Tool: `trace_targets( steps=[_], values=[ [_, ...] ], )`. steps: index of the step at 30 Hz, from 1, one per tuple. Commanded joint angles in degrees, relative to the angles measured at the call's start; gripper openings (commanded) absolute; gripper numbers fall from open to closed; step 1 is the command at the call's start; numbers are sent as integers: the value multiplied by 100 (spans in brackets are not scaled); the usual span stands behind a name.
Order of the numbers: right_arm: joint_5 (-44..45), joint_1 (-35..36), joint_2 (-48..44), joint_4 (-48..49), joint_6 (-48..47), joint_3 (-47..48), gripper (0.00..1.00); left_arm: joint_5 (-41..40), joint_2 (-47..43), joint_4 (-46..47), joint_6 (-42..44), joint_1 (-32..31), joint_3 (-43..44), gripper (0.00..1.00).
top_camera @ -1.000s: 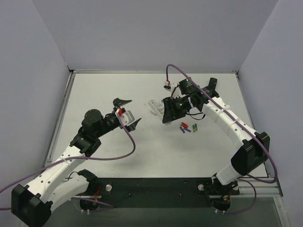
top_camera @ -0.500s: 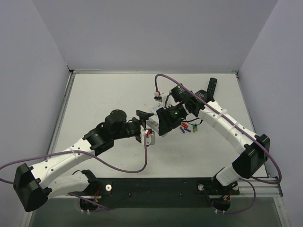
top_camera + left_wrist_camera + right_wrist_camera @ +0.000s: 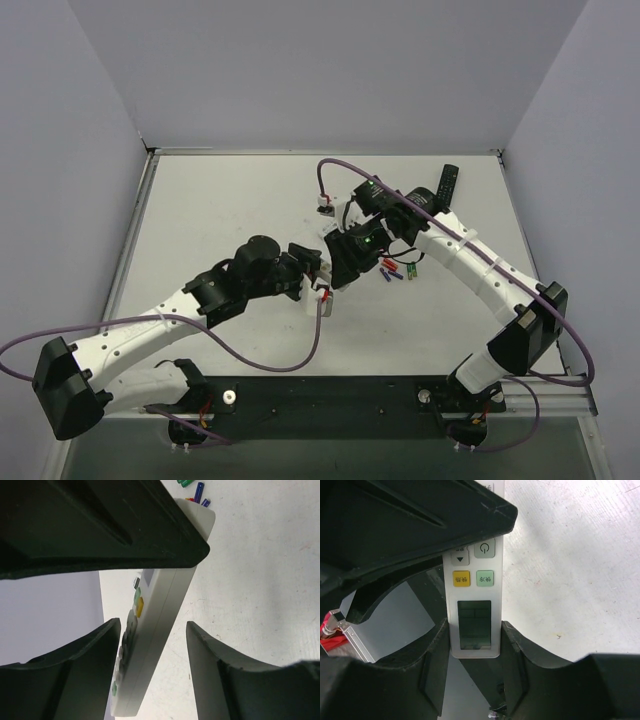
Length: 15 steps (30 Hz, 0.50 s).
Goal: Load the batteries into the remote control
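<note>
- Your left arm is reaching further across than half a second ago. Its left hand (image 3: 153, 630) is now sitting right up against the right hand (image 3: 474, 630) at mid-worktop, whereas a second ago it was hanging well off to the left.
- The right hand is sitting slightly nearer the arm bases than before.
- That hand's fingers are clamping the remote control (image 3: 474, 580) on both sides of its display end.
- The left hand is standing open. Its fingers are straddling the buttoned stretch of the remote control, with a clear gap showing on one side.
- You cannot tell whether the remote control is touching the surface.
- The batteries (image 3: 411, 268) are lying where they were, on the worktop just to the right of the right hand and beside the red and blue cells (image 3: 388, 271).
- The black remote (image 3: 447, 182) is resting unmoved near the far right corner.
- The worktop (image 3: 220, 200) is showing plain white, and pale lilac-grey walls (image 3: 300, 70) are closing it in on three sides.
</note>
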Motion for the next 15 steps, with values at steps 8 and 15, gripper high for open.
trace_targets(
  steps=[8, 15],
  values=[
    [-114, 62, 186, -243, -95, 436, 9, -337, -209, 456, 186, -133, -278, 36],
    [-53, -8, 274, -269, -288, 787, 54, -617, -403, 859, -209, -125, -638, 4]
  ],
)
